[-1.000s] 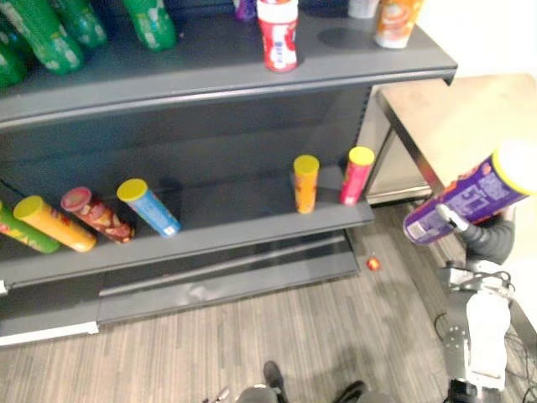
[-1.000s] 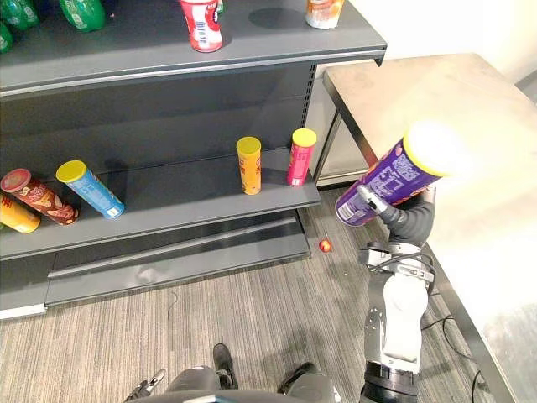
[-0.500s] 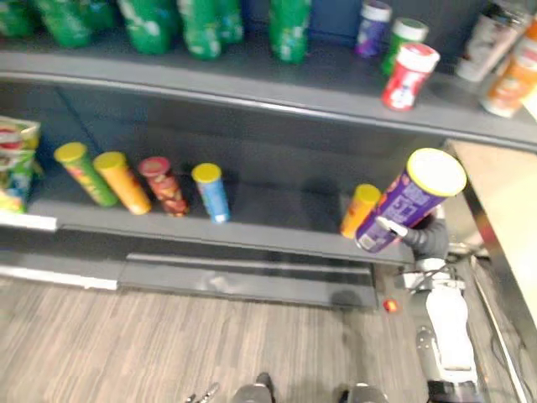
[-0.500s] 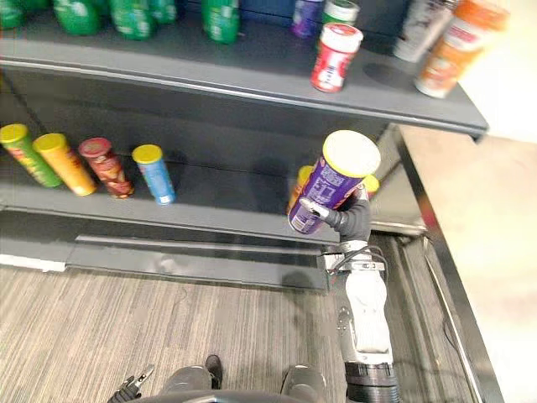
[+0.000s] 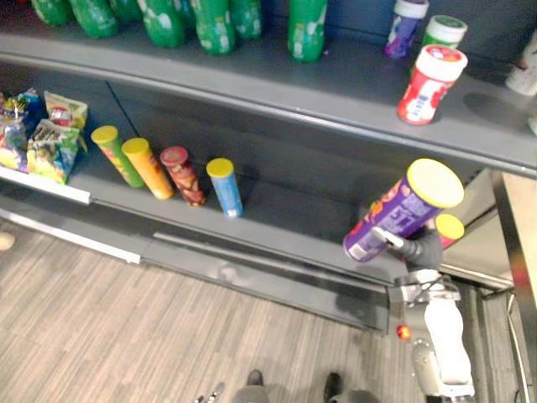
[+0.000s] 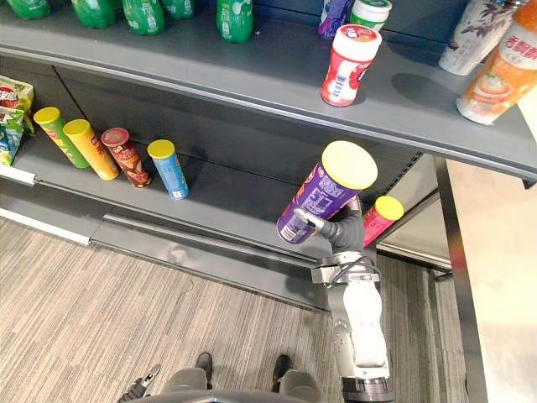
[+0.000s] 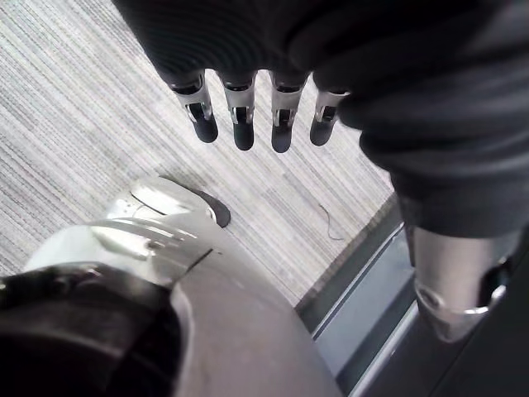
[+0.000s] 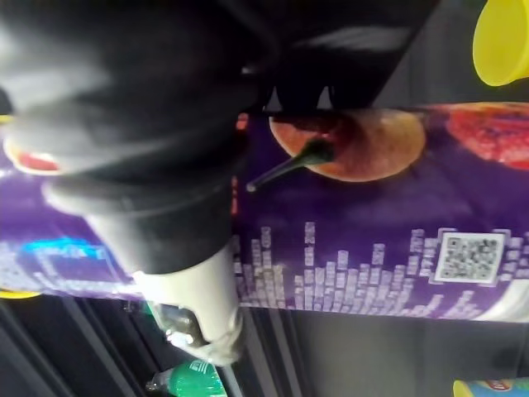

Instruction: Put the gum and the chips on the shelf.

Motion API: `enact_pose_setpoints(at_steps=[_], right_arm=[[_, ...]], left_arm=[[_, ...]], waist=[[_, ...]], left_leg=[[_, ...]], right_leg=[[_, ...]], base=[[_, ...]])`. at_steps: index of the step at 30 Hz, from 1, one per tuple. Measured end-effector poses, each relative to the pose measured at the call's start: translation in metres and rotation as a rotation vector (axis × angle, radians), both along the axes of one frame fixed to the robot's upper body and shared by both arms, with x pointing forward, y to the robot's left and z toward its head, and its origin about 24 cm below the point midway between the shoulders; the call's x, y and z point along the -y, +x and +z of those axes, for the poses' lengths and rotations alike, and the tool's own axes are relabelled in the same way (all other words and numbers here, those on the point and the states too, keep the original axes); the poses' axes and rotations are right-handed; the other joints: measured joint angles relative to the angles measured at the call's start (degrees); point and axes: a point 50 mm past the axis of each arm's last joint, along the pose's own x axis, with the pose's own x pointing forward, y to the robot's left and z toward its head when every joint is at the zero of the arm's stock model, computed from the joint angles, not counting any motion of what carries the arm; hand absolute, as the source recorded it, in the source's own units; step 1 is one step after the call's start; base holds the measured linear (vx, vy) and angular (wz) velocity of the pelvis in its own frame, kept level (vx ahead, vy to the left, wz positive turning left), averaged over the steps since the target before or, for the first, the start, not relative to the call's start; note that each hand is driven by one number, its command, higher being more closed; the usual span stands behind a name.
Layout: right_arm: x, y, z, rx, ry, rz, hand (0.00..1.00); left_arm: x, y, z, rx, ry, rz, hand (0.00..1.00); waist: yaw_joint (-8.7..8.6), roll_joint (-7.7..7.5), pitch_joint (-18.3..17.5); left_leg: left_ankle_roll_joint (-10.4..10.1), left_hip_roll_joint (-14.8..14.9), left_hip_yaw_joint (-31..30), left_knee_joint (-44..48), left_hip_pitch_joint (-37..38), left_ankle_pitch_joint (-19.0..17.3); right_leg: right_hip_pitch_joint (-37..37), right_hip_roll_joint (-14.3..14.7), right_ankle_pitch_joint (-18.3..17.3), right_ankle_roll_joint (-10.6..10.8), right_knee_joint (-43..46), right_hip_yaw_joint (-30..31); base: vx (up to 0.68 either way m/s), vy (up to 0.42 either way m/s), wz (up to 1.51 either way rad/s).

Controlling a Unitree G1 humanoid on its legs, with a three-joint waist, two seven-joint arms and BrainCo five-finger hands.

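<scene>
Backdrop: grey lower shelf (image 6: 226, 195) stood above a striped floor (image 6: 101, 294).
Chips: purple chips can (image 6: 323, 200), yellow-lidded, was tilted in the air before that shelf's right end, just beside a pink can (image 6: 382, 220) standing on it.
Right side: right hand (image 6: 340, 228) had its fingers curled round the can's lower part.
Left side: left hand (image 7: 264, 50) hung over the floor near the shelf's base, fingers straight and slightly spread.
</scene>
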Motion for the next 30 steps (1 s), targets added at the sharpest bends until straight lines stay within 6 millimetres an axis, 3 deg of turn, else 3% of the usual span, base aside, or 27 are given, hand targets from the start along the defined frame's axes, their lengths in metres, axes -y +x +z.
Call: enact_pose_setpoints(at_steps=[10,18,23,26,30], right_arm=[[-0.014,-0.002,-0.002,-0.006,-0.001,0.070,1.00],[-0.041,-0.005,-0.009,-0.029,-0.020,0.213,1.00],[-0.056,-0.005,-0.023,-0.091,-0.043,0.277,1.00],[-0.060,0.002,-0.027,-0.113,-0.062,0.285,1.00],[-0.072,0.024,-0.018,-0.089,-0.145,0.283,1.00]], left_arm=[[0.001,-0.003,-0.001,-0.033,0.032,-0.068,0.00],[0.001,-0.005,-0.001,-0.047,0.045,-0.101,0.00],[0.001,0.000,0.000,-0.047,0.057,-0.127,0.00],[0.001,0.006,0.000,-0.043,0.073,-0.158,0.00],[0.002,0.028,0.003,-0.004,0.105,-0.182,0.00]], waist=[[-0.02,0.07,-3.07],[-0.77,0.28,-3.47],[-0.56,0.53,-3.09],[-0.20,0.55,-2.70],[1.01,1.04,0.82]], left_leg=[[0.03,-0.70,4.14,-3.56,4.36,0.29],[0.12,-0.98,5.02,-8.45,7.40,3.13],[0.38,-1.55,3.52,-9.16,6.21,3.73],[0.69,-1.84,1.59,-9.14,3.50,4.85],[0.51,-1.94,-1.01,-8.80,1.32,6.39]], right_leg=[[2.91,-0.30,1.76,0.83,-4.21,2.71],[3.40,-0.49,2.14,1.44,-4.19,3.26],[3.15,-1.13,2.22,1.62,-4.18,1.14],[1.40,-1.45,2.43,1.53,-4.03,-0.37],[0.05,-1.55,2.57,1.38,-3.56,-2.61]], base=[[0.05,0.027,-0.15],[-0.04,0.006,-0.02],[-0.06,0.008,0.19],[-0.03,0.002,0.32],[-0.01,-0.014,0.31]])
